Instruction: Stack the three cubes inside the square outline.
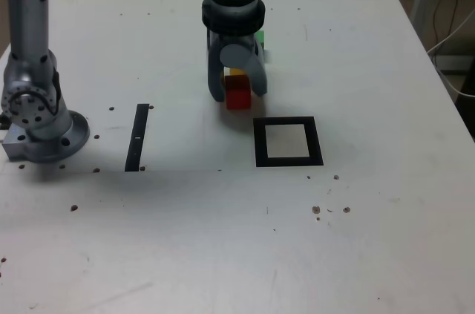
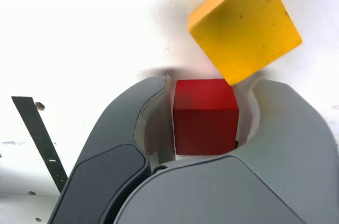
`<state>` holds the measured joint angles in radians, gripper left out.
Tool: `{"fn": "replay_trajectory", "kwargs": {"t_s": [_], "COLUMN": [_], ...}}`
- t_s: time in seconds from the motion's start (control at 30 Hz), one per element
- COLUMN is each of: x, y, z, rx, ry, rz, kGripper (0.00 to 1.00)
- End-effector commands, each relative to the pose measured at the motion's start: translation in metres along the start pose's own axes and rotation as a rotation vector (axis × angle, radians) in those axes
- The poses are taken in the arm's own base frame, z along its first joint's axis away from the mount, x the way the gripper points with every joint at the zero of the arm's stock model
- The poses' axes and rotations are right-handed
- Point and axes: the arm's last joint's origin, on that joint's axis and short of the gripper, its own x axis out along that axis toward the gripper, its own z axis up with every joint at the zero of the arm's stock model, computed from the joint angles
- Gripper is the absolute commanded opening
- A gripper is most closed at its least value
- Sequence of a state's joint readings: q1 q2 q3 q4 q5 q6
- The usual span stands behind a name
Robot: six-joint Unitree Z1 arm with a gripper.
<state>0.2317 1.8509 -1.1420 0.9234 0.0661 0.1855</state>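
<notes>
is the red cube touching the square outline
Apart: the exterior view shows a narrow bit of white table between the red cube and the square outline.

You are viewing a yellow cube (image 2: 246,28) showing a matt, speckled, lightly pitted face; red cube (image 2: 205,118) is looking smooth, satin; gripper (image 2: 209,115) is presenting matt, plastic-like shells.

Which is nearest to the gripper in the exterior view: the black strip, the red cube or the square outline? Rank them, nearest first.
From the gripper:
1. Red cube: between the fingers.
2. Square outline: just off toward the exterior view's right and lower.
3. Black strip: farther off, toward the exterior view's left.
</notes>
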Motion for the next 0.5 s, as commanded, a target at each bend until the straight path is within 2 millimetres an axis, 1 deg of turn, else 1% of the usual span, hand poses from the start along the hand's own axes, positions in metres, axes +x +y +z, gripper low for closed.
{"fn": "replay_trajectory", "kwargs": {"t_s": [0.0, 0.3, 0.4, 0.47], "x": [-0.002, -0.002, -0.008, -0.016], "y": [-0.001, -0.001, -0.003, -0.007], "z": [-0.002, -0.003, -0.002, -0.001], "rx": [0.002, 0.003, 0.01, 0.023], "ry": [0.006, 0.024, 0.014, -0.002], "rz": [-0.003, -0.007, -0.006, -0.003], "kGripper": [0.27, 0.24, 0.22, 0.22]}}
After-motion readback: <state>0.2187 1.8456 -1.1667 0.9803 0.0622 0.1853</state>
